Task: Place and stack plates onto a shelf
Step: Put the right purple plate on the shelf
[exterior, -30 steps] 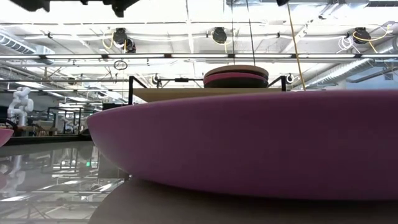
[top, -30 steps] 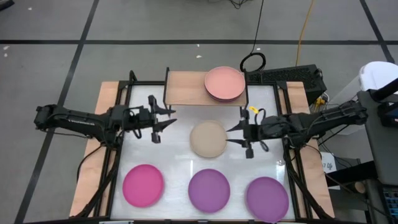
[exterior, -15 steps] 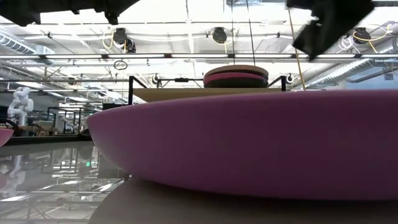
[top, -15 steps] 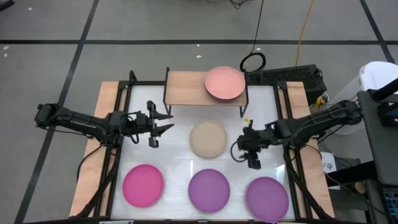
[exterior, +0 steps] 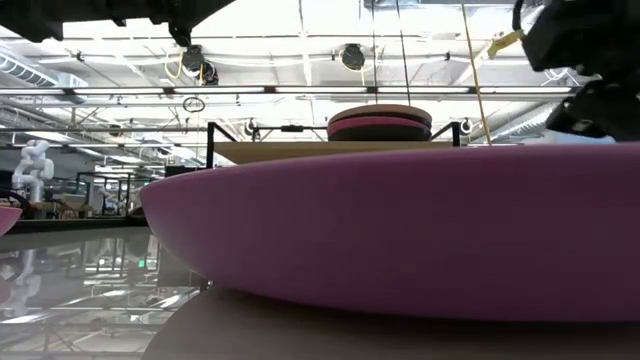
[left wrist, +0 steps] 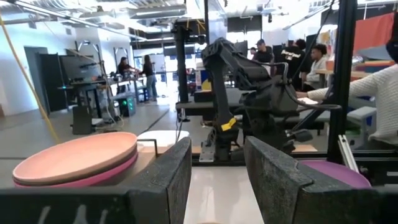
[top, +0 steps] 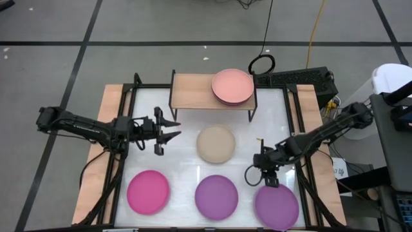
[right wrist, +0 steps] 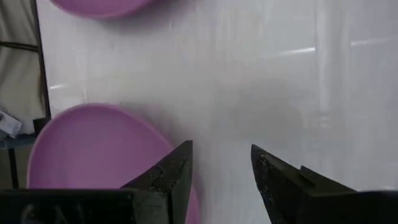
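Note:
A pale pink plate [top: 232, 86] tops a small stack on the right half of the wooden shelf [top: 193, 92]; the stack [exterior: 380, 122] also shows in the low view. On the table lie a beige plate [top: 215, 143], a magenta plate [top: 148, 191] and two purple plates [top: 216, 196] [top: 277, 205]. My right gripper [top: 267, 178] is open, pointing down just beyond the far rim of the right purple plate [right wrist: 93, 155], with its fingers over bare table. My left gripper [top: 168, 131] is open and waits left of the beige plate.
The left half of the shelf top is bare wood. The middle purple plate [exterior: 400, 230] fills the low view's foreground. Black frame rails [top: 125, 122] run along the table's sides. People [left wrist: 317, 59] sit at desks in the room beyond.
My right gripper has swung from beside the beige plate's right rim toward the table's near edge. It has tipped to point downward, and has come down over the far rim of the right purple plate. No plate has moved.

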